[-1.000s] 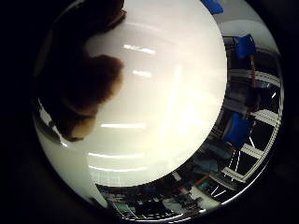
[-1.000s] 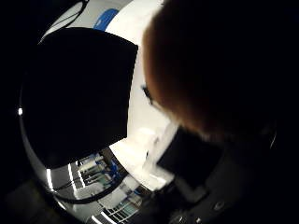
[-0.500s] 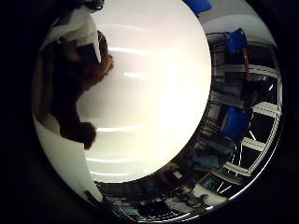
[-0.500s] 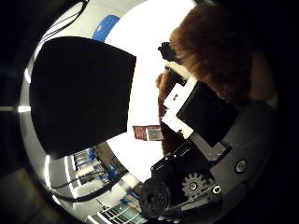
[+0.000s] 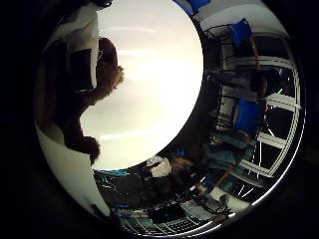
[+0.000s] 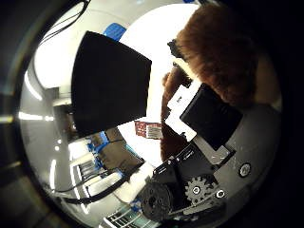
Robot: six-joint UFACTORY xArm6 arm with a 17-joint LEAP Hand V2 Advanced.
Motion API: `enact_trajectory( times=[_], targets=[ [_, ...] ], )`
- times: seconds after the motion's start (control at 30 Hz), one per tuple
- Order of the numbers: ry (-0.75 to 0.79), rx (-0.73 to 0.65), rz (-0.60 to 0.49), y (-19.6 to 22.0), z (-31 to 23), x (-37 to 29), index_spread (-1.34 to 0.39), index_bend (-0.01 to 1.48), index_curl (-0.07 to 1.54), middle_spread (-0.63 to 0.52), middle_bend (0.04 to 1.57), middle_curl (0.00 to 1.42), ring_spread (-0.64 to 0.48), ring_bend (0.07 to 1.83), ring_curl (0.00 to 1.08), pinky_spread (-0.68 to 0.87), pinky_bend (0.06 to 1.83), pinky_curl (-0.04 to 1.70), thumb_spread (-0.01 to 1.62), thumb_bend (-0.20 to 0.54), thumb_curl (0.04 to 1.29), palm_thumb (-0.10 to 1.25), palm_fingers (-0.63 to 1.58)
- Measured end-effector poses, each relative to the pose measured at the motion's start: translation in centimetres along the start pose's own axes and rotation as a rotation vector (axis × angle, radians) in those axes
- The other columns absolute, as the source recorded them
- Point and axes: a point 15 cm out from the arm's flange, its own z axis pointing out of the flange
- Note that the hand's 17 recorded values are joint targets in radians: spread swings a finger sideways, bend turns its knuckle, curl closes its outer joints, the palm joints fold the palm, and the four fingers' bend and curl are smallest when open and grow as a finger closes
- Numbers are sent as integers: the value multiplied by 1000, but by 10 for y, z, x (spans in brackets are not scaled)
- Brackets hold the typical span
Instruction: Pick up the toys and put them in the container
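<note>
Gripping a brown plush toy [image 6: 223, 57], the hand [image 6: 204, 137] has its fingers curled round it and holds it against the palm. Compared with a second ago, more of the room shows and the white table [image 5: 149, 74] lies well below, so the toy has been lifted. Next, I judge, comes carrying it to the black container [image 6: 107, 85] nearby.

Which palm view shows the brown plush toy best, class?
The thumb side palm view: the brown plush toy fills much of it, its fur lit, with the hand and its fingers curled against it. The little finger side view shows only its dark outline over the white table.
</note>
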Motion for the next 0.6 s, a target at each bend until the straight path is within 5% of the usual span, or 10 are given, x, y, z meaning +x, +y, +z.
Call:
enact_trajectory(
  times=[0.6],
  targets=[
    [126,284,-19,70,-162,-71,-199,1144,794,-108,1398,729,-245,1291,861,-203,1143,1150,1088,-14,669,1028,1107]
  ],
)
